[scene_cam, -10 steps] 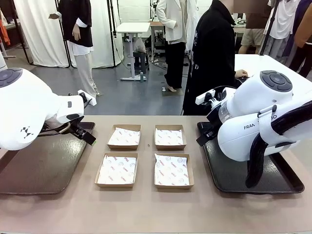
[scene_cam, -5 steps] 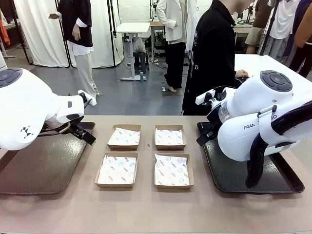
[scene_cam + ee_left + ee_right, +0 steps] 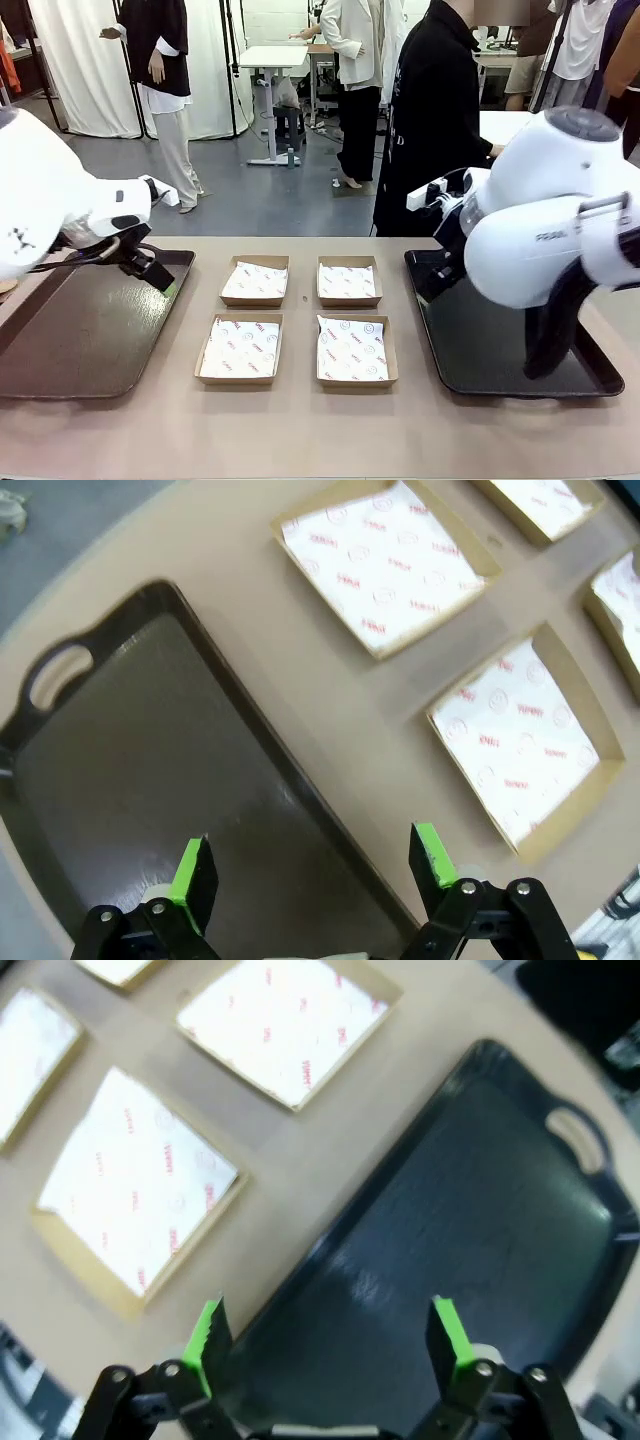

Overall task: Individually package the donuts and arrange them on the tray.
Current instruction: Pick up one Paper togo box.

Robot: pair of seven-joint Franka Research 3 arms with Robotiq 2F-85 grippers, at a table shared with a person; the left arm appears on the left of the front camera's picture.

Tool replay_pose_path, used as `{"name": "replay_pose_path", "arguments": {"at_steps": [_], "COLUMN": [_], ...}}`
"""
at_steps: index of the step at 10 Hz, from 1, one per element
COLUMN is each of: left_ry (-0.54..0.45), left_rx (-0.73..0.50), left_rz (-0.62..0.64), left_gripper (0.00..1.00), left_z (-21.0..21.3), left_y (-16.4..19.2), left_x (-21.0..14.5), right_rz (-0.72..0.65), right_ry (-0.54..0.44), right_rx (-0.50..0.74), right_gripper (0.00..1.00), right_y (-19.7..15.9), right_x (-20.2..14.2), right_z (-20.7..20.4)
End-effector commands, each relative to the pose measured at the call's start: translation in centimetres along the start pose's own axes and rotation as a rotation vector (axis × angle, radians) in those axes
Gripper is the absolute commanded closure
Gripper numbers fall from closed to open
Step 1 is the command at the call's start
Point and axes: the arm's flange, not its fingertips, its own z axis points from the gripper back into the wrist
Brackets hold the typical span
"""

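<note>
The donuts are out of view. A dark brown tray (image 3: 90, 330) lies at the table's left, and a black tray (image 3: 480, 350) lies at its right. My left gripper (image 3: 313, 865) hangs open and empty above the brown tray's (image 3: 150, 770) inner edge; in the front view the left gripper (image 3: 158, 272) sits over that tray's far right corner. My right gripper (image 3: 328, 1335) is open and empty above the black tray's (image 3: 470, 1210) inner edge. Between the trays stand several shallow cardboard boxes lined with white printed paper, such as the near left box (image 3: 240, 348) and the far right box (image 3: 348, 281).
A person in a black top (image 3: 435, 120) stands at the far side of the table, behind the black tray. My right arm's bulky white body (image 3: 540, 250) hangs over the black tray. Bare tabletop (image 3: 300, 430) runs along the near edge.
Both arms have shifted outward and upward: the left arm drew back to the left, the right arm rose and moved right. Both grippers stay open. The boxes and trays have not moved.
</note>
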Motion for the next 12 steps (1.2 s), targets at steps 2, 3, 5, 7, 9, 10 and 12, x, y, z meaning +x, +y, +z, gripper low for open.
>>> {"name": "replay_pose_path", "arguments": {"at_steps": [2,3,5,7,9,10,12], "left_ry": [0.054,0.067,0.035,0.084,0.084,0.084,0.092], "left_rx": [-0.145,-0.159,-0.122,-0.162,-0.162,-0.162,-0.232], "left_rz": [0.012,0.044,0.097,0.045,0.045,0.045,0.188], "left_gripper": [0.0,0.0,0.0,0.0,0.0,0.0,0.0], "left_z": [4.0,4.3,4.5,5.4,5.4,5.4,6.1], "left_y": [-2.3,-2.6,-3.0,1.5,1.5,1.5,2.7], "left_x": [-13.9,-15.3,-15.4,-2.8,-2.8,-2.8,-3.7], "right_rz": [-0.01,-0.026,-0.076,-0.039,-0.039,-0.039,-0.138], "right_ry": [0.086,0.1,0.084,0.123,0.123,0.123,0.07], "right_rx": [0.039,0.027,-0.002,0.033,0.033,0.033,0.192], "right_gripper": [0.0,0.0,0.0,0.0,0.0,0.0,0.0], "right_y": [3.2,3.6,2.1,-0.2,-0.2,-0.2,-1.6], "right_x": [-14.9,-16.5,-16.8,-4.0,-4.0,-4.0,-5.1], "right_z": [5.2,5.9,5.4,8.9,8.9,8.9,9.4]}}
